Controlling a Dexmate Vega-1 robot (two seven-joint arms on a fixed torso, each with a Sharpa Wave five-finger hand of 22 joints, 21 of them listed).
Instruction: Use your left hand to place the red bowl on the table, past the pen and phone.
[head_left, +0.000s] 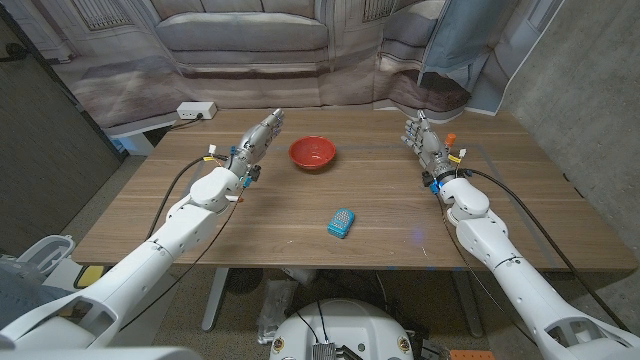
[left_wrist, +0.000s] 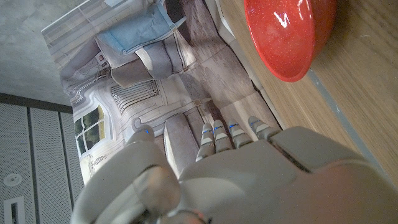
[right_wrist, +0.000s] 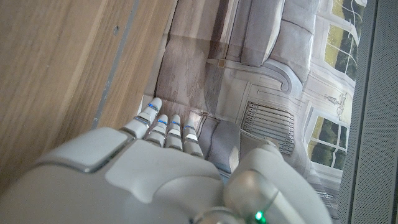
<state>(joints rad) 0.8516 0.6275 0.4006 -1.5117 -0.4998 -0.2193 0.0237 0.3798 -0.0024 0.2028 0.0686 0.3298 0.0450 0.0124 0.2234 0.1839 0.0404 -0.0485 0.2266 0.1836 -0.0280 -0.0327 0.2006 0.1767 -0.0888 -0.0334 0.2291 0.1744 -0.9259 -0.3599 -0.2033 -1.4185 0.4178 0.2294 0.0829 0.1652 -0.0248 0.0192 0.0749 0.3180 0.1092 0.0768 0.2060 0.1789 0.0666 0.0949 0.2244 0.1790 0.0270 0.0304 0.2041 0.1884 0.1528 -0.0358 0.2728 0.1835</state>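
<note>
Left of centre in the head view, your left hand (head_left: 258, 140) reaches up the frame with its fingers stretched out and nothing in them — released, just to the left of the red bowl (head_left: 312, 153) and not touching it. That bowl sits upright on the wooden table (head_left: 400, 215), in the upper middle of the frame. Lower and slightly right lies a small blue object (head_left: 341, 223), well apart from the bowl. Over at upper right, your right hand (head_left: 428, 142) is likewise extended and holding nothing.
</note>
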